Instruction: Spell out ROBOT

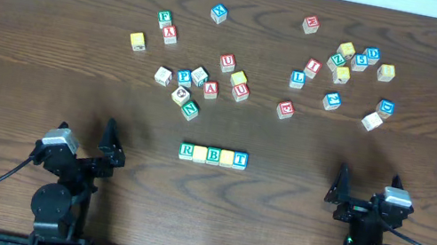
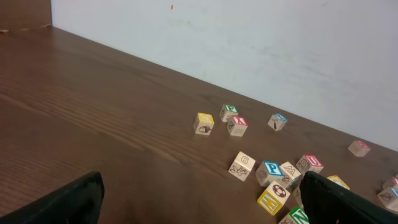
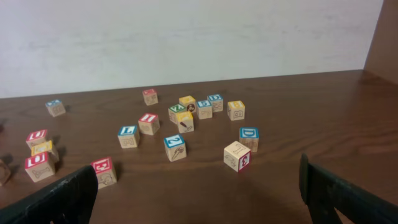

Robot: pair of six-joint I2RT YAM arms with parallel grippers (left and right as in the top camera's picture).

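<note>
The 5 ROBOT cubes (image 1: 214, 154) stand in 1 straight row on the bench (image 1: 35, 36), between the 2 arms, packed side by side. From left to right they are the green R (image 1: 187, 150), the 1st yellow cube (image 1: 200, 153), the green B (image 1: 214, 154), the 2nd yellow cube (image 1: 227, 157) and the blue T (image 1: 240, 159). The left hand (image 1: 110, 150) sits left of the row, well apart from it, fingers spread wide with nothing between them. The right hand (image 1: 338, 193) mirrors it on the right, equally spread and empty. Farther back, loose cubes lie scattered in 2 clusters, among them a red U (image 1: 227, 61), a red A (image 1: 211, 90) and a blue L (image 1: 297, 78).
</note>
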